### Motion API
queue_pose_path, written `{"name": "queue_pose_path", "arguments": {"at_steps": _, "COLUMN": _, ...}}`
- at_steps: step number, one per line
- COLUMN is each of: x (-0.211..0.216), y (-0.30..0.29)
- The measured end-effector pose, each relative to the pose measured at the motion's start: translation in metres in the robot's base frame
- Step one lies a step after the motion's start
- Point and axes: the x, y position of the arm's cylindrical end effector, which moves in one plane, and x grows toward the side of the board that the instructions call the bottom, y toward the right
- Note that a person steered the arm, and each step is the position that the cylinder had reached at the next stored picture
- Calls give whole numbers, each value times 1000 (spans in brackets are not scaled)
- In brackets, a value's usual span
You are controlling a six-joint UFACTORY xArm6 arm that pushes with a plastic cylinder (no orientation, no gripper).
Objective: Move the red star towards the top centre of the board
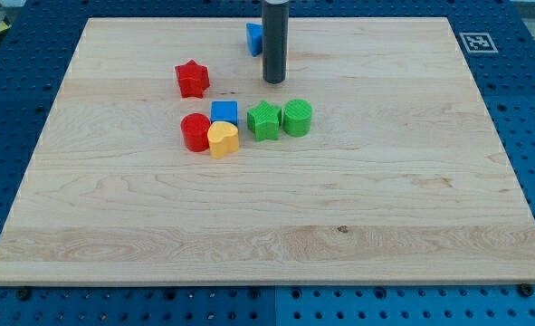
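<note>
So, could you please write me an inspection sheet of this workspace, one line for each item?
Surface: wooden board, flat, lying on a blue perforated table.
Job's things: red star, upper left of centre, apart from the other blocks.
Clutter: red cylinder, yellow heart-like block and blue cube close together; green star beside green cylinder; another blue block partly hidden behind the rod.
Tool: no gripper; my tip is to the view's right of the red star, not touching it.
Cables: nothing seen.
Surroundings: a black-and-white marker at the view's top right.
</note>
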Motion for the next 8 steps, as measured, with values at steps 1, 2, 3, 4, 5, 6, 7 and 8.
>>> {"name": "queue_pose_path", "arguments": {"at_steps": 1, "x": 2, "y": 0}}
{"name": "queue_pose_path", "arguments": {"at_steps": 2, "x": 13, "y": 0}}
{"name": "queue_pose_path", "arguments": {"at_steps": 3, "x": 13, "y": 0}}
{"name": "queue_pose_path", "arguments": {"at_steps": 4, "x": 13, "y": 0}}
{"name": "queue_pose_path", "arguments": {"at_steps": 5, "x": 15, "y": -2}}
{"name": "queue_pose_path", "arguments": {"at_steps": 6, "x": 15, "y": -15}}
{"name": "queue_pose_path", "arguments": {"at_steps": 7, "x": 15, "y": -36}}
{"name": "queue_pose_path", "arguments": {"at_steps": 8, "x": 21, "y": -62}}
